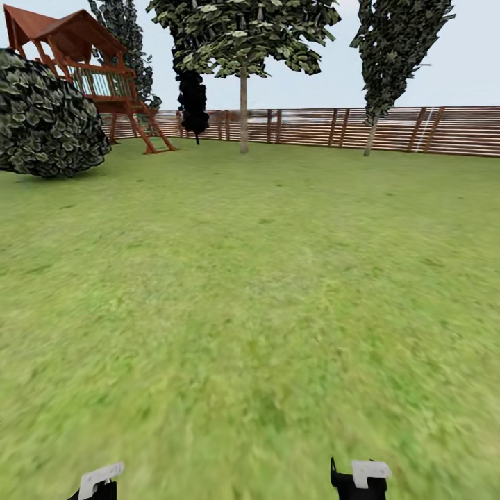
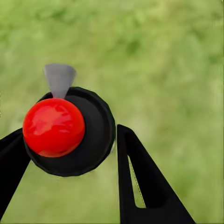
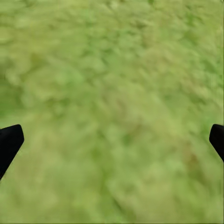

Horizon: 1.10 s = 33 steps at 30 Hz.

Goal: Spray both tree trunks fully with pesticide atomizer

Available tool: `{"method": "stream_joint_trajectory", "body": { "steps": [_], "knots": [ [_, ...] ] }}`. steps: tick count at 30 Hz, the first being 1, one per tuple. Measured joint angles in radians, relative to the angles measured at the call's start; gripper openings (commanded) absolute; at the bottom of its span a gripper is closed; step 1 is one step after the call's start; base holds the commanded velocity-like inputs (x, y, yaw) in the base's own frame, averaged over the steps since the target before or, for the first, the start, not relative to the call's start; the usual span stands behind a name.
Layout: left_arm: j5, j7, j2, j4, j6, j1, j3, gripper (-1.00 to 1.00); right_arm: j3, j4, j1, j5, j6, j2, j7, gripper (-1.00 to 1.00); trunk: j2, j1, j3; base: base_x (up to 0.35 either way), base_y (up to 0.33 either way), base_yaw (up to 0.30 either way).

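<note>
In the left wrist view the pesticide atomizer [image 2: 93, 135], a black round body with a shiny red knob and a grey nozzle, sits between two black fingers; my left gripper [image 2: 70, 144] is shut on it above grass. My right gripper [image 3: 112, 140] is open over bare lawn, holding nothing. In the head view both wrists, left [image 1: 97, 482] and right [image 1: 361, 478], peek in at the bottom edge. Two trees stand far ahead by the fence: one straight grey-brown tree trunk [image 1: 244, 111] at centre, and a leaning trunk [image 1: 370, 137] to its right.
A wide grass lawn [image 1: 264, 292] stretches to a reddish slat fence [image 1: 417, 128]. A wooden play tower [image 1: 90, 69] and a big round bush [image 1: 45, 118] stand at the far left. A narrow black tree [image 1: 192, 101] stands beside the centre tree.
</note>
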Motion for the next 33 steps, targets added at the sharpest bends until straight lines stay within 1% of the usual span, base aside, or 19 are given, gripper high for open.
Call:
{"method": "stream_joint_trajectory", "body": {
  "steps": [33],
  "knots": [
    [0.002, 0.0, 0.0, 0.0, -0.002, 0.0, 0.0, -1.0, 0.0, 0.001, 0.015, 0.001, 0.0, -0.002, 0.0, 1.0, 0.0, 0.0, 0.0, 0.345, 0.0, 0.003]
  ]
}}
